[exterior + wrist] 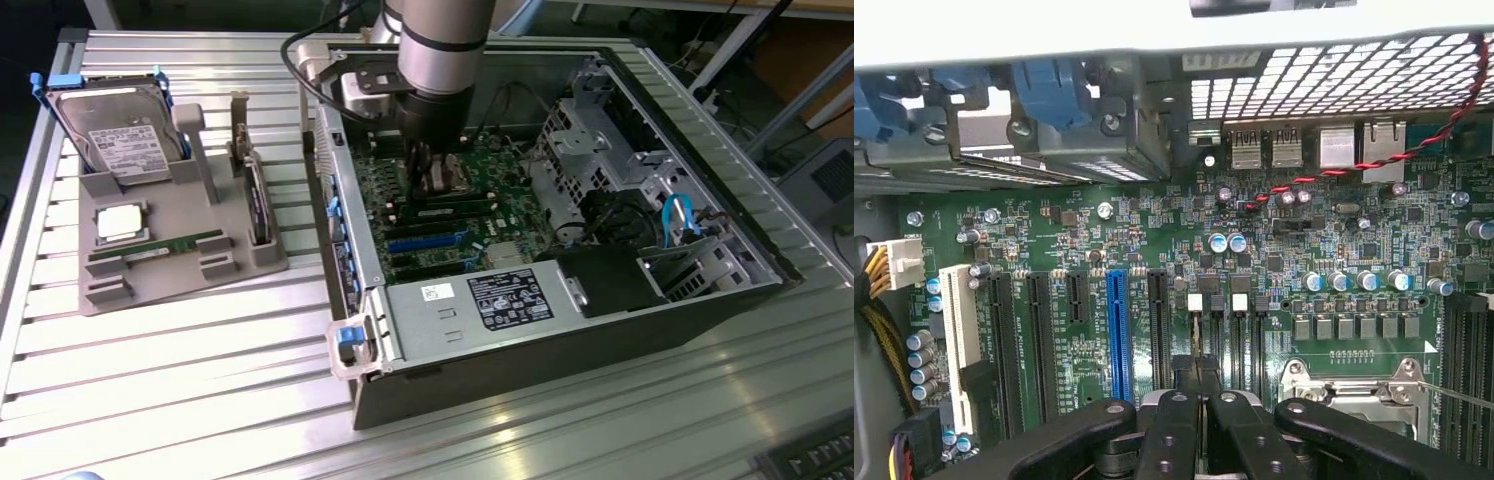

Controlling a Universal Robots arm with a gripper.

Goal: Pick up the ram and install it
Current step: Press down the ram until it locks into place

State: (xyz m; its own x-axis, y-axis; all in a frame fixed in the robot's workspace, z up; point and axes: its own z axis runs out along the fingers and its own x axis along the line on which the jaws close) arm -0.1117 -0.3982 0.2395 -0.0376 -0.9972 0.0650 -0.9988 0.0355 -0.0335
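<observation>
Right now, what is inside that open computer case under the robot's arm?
Inside the computer case: a green motherboard with slots, one blue, and a power supply. The shut gripper covers the slots right beneath it.

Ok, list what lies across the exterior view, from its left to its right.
Hard drive → gray parts holder → blue case latch → tool over the motherboard → drive cage → blue cable.
</observation>
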